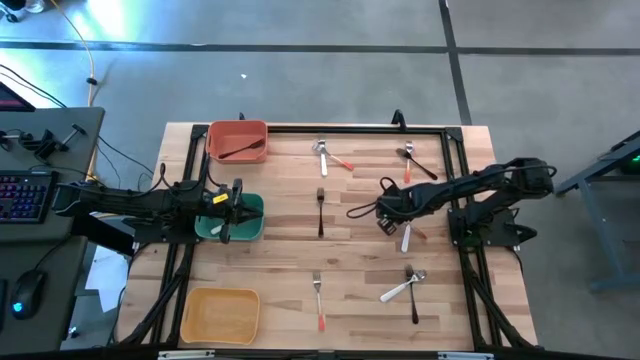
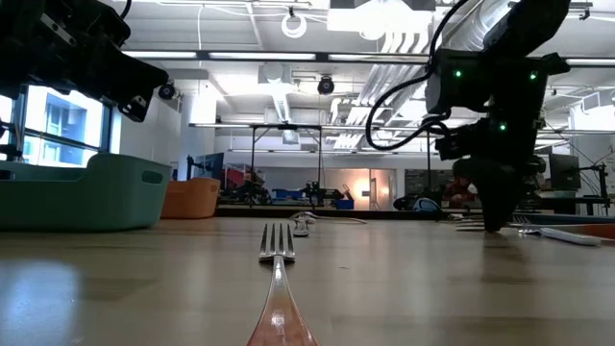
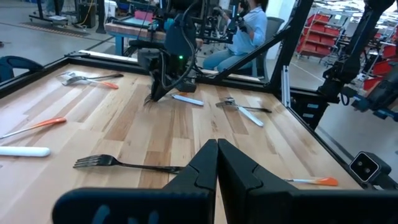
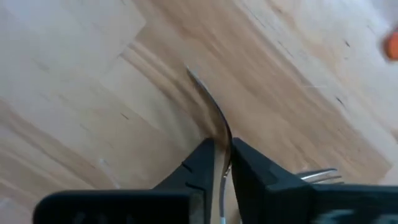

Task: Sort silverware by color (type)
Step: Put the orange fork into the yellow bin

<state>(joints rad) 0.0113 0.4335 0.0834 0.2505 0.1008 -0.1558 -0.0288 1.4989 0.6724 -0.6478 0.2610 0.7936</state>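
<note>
Right end effector [image 4: 221, 163] is down at the worktop [image 1: 270, 260] right of centre, fingers pinching a thin silver utensil [image 4: 214, 118] tip-down on the wood. Left end effector [image 3: 216, 163] pressed together, empty, over the green bin [image 1: 250, 215]. Other forks and spoons lie scattered.

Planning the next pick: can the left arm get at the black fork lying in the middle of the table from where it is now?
Probably yes. The left gripper hovers shut above the green bin, and only bare wood lies between it and the black fork. The right gripper works farther off, beyond the fork.
</note>
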